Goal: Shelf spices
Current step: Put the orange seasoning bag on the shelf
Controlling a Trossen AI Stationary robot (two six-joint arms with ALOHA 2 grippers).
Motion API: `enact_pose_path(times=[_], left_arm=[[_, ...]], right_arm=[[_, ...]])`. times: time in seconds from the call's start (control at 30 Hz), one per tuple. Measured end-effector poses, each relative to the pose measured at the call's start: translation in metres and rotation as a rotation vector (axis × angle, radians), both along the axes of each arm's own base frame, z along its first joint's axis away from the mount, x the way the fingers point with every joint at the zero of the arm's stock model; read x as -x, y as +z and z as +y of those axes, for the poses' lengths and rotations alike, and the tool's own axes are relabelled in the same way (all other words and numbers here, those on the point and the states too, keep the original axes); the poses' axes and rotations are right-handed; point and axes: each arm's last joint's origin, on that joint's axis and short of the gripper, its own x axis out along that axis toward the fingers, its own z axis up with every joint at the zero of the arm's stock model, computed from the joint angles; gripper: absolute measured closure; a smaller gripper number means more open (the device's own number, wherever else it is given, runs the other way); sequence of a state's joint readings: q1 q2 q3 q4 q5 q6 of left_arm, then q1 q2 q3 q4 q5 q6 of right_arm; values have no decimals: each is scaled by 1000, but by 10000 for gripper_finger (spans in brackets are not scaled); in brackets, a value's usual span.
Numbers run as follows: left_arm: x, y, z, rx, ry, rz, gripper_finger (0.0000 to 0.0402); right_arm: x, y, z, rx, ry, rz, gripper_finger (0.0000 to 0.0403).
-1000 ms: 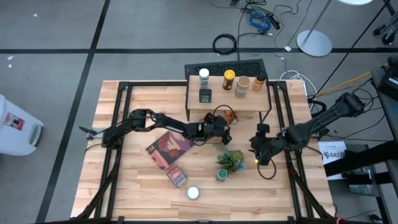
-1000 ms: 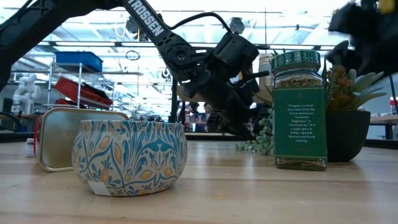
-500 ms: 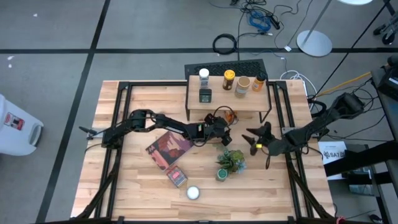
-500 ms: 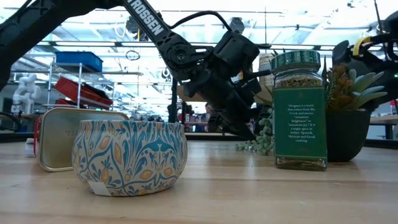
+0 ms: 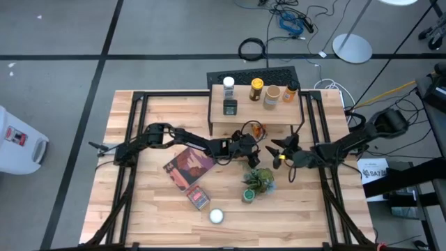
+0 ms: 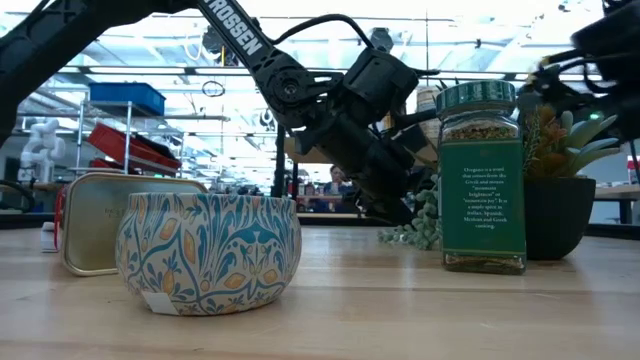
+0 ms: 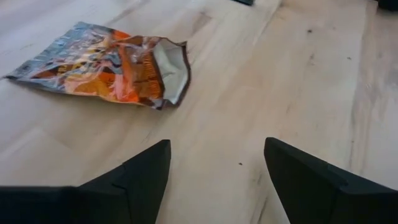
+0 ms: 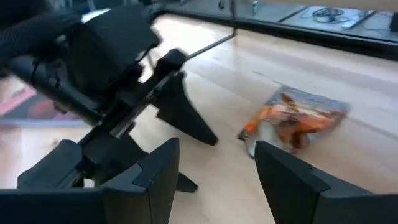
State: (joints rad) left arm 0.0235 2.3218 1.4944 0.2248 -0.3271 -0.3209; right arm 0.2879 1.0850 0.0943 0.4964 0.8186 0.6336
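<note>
We see the left arm stretched low across the table [image 5: 153, 216] from its left side, elbow bent, wrist reaching out in front of the shelf [image 5: 279, 115]. The left gripper [image 5: 252, 152] sits just short of the orange packet [image 5: 255, 130], fingers spread with bare wood between them, holding nothing. In the left wrist view the packet [image 7: 106, 65] lies flat on the table, torn end toward the fingers [image 7: 146, 171], apart from them.

The right arm comes in from the right edge, forearm nearly level, and the right gripper [image 5: 277, 151] points toward the left one, the 2 tools close but not touching. Its fingers are parted too, empty. Its wrist camera looks past its fingers [image 8: 155, 174] at the left gripper [image 8: 177, 115] and the packet [image 8: 298, 121] beyond.

On the shelf stand 4 spices: a white-capped jar [image 5: 228, 84], a dark tin [image 5: 230, 107], a yellow-topped jar [image 5: 257, 87] and a tan-lidded jar [image 5: 271, 96], with a black-capped orange bottle [image 5: 290, 91] at the end. Down on the table, the green-lidded oregano jar [image 6: 482, 180] stands beside the potted plant [image 6: 560, 190], with the patterned round tin [image 6: 208, 250] and a flat tin [image 6: 95, 215] nearer the front edge.
</note>
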Motion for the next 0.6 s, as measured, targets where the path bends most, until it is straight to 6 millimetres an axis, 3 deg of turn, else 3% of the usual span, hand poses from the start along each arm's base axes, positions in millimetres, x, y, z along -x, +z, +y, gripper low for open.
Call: enact_pose_path(times=[0.13, 0.3, 0.6], left_arm=[[0, 0, 0, -10, -18, 12, 133], [4, 4, -1, -10, -21, 63, 133], [15, 46, -10, -131, -39, 132, 133]], right_arm=[[-18, 10, -5, 33, -10, 33, 204], [-26, 8, -20, -16, -110, 7, 204], [-38, -1, -33, -43, -179, -57, 204]])
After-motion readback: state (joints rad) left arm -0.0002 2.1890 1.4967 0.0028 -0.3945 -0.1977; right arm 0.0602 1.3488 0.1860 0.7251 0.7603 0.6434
